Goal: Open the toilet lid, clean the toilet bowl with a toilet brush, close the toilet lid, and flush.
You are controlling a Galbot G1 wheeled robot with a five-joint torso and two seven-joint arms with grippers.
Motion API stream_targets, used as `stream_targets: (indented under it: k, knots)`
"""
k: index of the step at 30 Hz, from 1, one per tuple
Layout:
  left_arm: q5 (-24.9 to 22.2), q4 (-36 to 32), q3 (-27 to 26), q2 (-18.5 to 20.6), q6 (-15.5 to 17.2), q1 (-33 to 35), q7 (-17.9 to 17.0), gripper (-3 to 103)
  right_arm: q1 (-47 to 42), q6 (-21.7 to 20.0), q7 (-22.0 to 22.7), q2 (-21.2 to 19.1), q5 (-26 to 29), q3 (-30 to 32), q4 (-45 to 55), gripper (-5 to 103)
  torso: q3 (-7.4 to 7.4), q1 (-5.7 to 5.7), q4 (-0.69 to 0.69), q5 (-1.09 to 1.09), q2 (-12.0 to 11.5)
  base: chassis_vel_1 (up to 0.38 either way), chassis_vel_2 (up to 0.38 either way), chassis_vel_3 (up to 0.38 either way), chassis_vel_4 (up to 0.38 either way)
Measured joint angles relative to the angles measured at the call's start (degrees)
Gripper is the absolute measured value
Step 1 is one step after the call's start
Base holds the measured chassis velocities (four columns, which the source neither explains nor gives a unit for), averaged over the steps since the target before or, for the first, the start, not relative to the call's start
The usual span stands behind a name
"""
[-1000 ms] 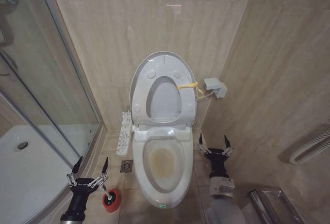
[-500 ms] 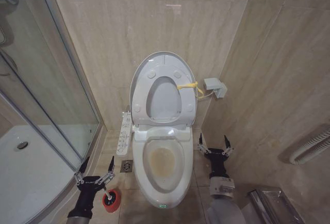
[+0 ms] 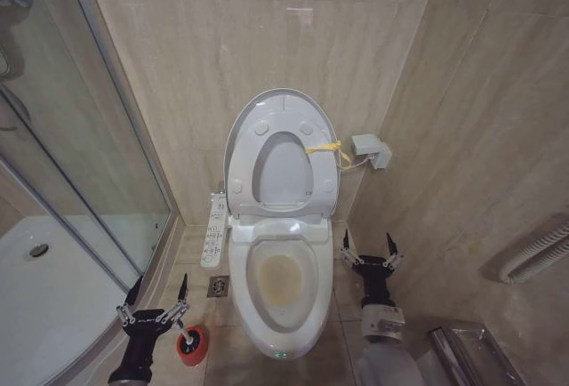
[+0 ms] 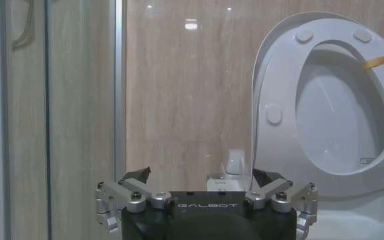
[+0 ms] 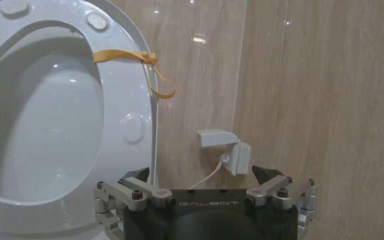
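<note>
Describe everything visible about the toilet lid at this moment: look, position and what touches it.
The large glossy white plastic oval toilet lid stands raised, leaning against the beige tiled wall behind the white ceramic toilet bowl. The white ring seat is raised against its underside, where small round bumpers show. A yellow tie wraps its edge on the robot's right. Neither the left gripper nor the right gripper touches it.

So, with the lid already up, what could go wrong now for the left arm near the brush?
The open left end effector hovers close above the toilet brush in its red holder; an off-centre descent might tip the holder. The glass shower door stands near that arm, so a wide swing could hit it.
</note>
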Motion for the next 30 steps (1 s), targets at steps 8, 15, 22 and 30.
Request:
stream_targets:
  k: [8, 15, 22, 30]
  knots:
    - [-0.2, 0.5, -0.2, 0.4, -0.5, -0.6, 0.4, 100, 0.0, 0.0, 0.0, 0.0, 0.0, 0.0, 0.0, 100, 0.0, 0.0, 0.0, 0.0, 0.0, 0.0, 0.0, 0.0, 0.0]
    - [0.5, 1.4, -0.5, 0.6, -0.7, -1.1, 0.3, 100, 0.0, 0.0, 0.0, 0.0, 0.0, 0.0, 0.0, 100, 0.0, 0.0, 0.0, 0.0, 0.0, 0.0, 0.0, 0.0, 0.0]
    - [0.6, 1.4, -0.6, 0.6, -0.6, -1.1, 0.2, 100, 0.0, 0.0, 0.0, 0.0, 0.0, 0.0, 0.0, 100, 0.0, 0.0, 0.0, 0.0, 0.0, 0.0, 0.0, 0.0, 0.0]
    - [0.6, 1.4, -0.6, 0.6, -0.6, -1.1, 0.2, 100, 0.0, 0.0, 0.0, 0.0, 0.0, 0.0, 0.0, 100, 0.0, 0.0, 0.0, 0.0, 0.0, 0.0, 0.0, 0.0, 0.0]
